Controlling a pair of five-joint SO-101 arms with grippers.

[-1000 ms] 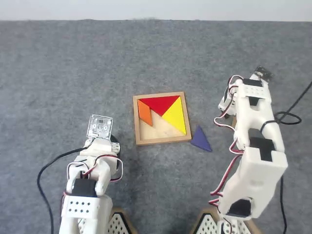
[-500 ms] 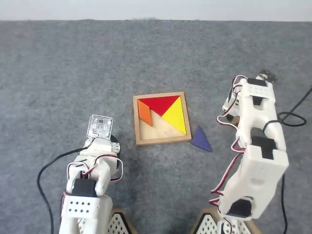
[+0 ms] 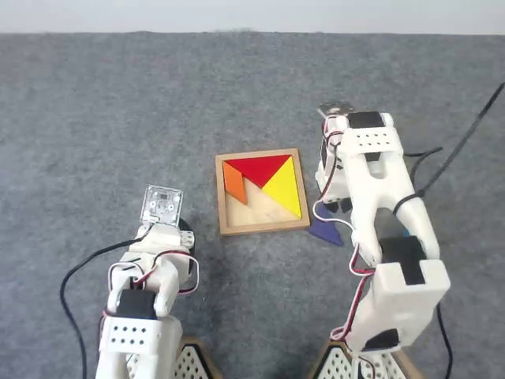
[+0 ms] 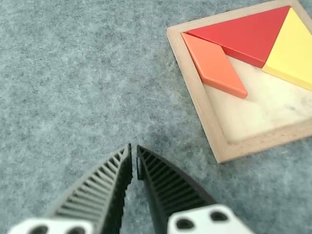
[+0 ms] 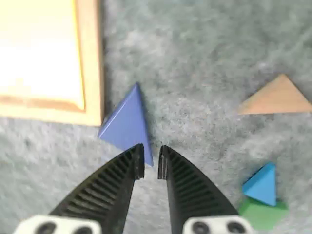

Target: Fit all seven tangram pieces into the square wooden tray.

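Note:
The square wooden tray (image 3: 222, 193) holds a red triangle (image 3: 260, 167), a yellow triangle (image 3: 286, 189) and an orange parallelogram (image 3: 234, 181); its lower part is bare wood. A dark blue triangle (image 5: 126, 122) lies on the carpet just outside the tray's right rim (image 5: 90, 63). My right gripper (image 5: 150, 156) hovers at that triangle's near corner, its jaws almost together and holding nothing. The right arm (image 3: 371, 158) covers part of the dark blue triangle (image 3: 325, 231) from above. My left gripper (image 4: 133, 149) is shut over bare carpet, short of the tray's lower-left corner (image 4: 220, 155).
Right of the dark blue piece lie a tan triangle (image 5: 275, 97), a small light blue triangle (image 5: 263, 183) and a green piece (image 5: 261, 212) touching it. The left arm (image 3: 150, 276) stands at the front left. Grey carpet runs open behind and left of the tray.
The right arm has swung left toward the tray and now stands over the dark blue triangle, hiding part of it. The left arm and the pieces in the tray have not moved.

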